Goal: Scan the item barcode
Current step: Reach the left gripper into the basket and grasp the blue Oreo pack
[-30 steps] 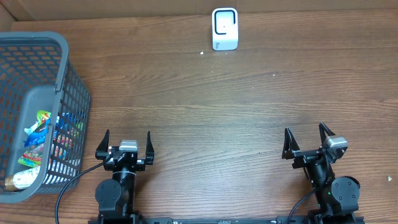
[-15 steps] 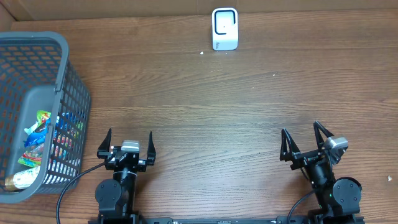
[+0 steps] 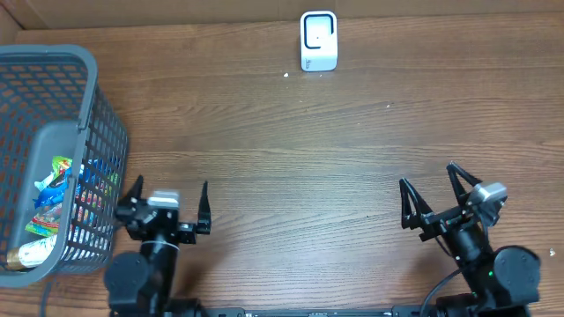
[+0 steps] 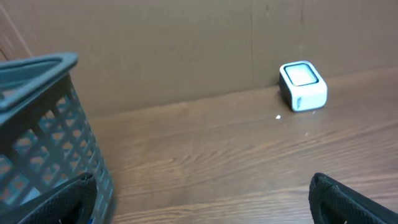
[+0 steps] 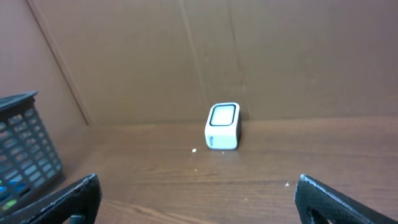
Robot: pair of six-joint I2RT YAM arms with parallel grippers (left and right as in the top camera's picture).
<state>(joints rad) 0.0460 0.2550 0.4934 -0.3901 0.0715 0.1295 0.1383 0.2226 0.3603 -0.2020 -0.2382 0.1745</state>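
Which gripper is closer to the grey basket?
The left gripper, just beside the mesh wall of the basket; the right gripper sits far off across the table.

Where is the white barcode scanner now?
In the overhead view, the white scanner stands at the far edge of the table, near centre, by the cardboard wall.

The wooden table [image 3: 308, 132] bears a grey basket [image 3: 53, 57] and a white scanner [image 3: 318, 40].

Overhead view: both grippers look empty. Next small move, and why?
Probably swing the open left gripper over the grey plastic mesh basket, toward the colourful packets inside. It stands right beside the basket, holds nothing, and the white box-shaped scanner at the far edge has no item to read.
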